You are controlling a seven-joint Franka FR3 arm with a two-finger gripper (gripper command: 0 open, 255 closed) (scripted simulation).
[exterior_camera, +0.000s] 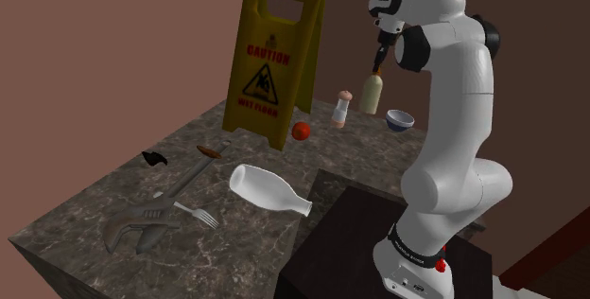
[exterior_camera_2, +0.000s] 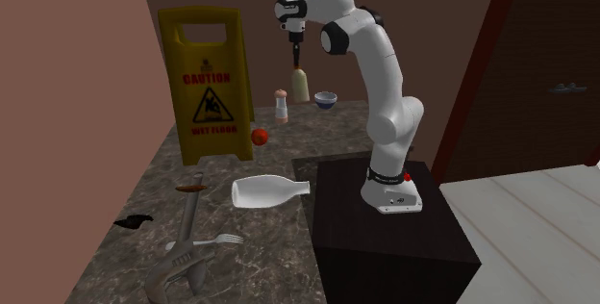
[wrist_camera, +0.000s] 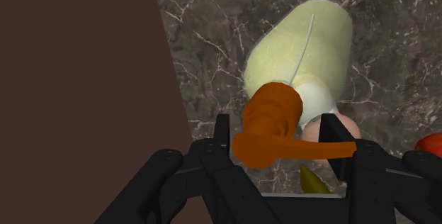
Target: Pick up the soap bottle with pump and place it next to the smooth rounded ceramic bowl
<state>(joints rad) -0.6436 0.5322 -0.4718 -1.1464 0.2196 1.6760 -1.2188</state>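
The soap bottle [exterior_camera: 373, 92] has a pale cream body and an orange-brown pump, and it hangs upright from my gripper above the back of the marble table [exterior_camera: 113, 214], close to the wall. My gripper [exterior_camera: 379, 63] holds it from above. In the wrist view the two black fingers [wrist_camera: 222, 132] clasp the orange pump head [wrist_camera: 273, 109] between them, with the spout sticking out past one finger. The bottle's base does not touch the table. The small rounded bowl [exterior_camera: 400, 120], white with a dark outside, sits just beside the bottle toward the shoulder view's right; it also shows in the second exterior view [exterior_camera_2: 325, 100].
A shaker [exterior_camera: 341, 108] with a pink cap stands just left of the bottle, and a red ball [exterior_camera: 302, 131] lies in front of a yellow caution sign [exterior_camera: 269, 56]. A white bottle [exterior_camera: 268, 189] lies on its side mid-table. A fork [exterior_camera: 197, 215] and grey tools lie near the front.
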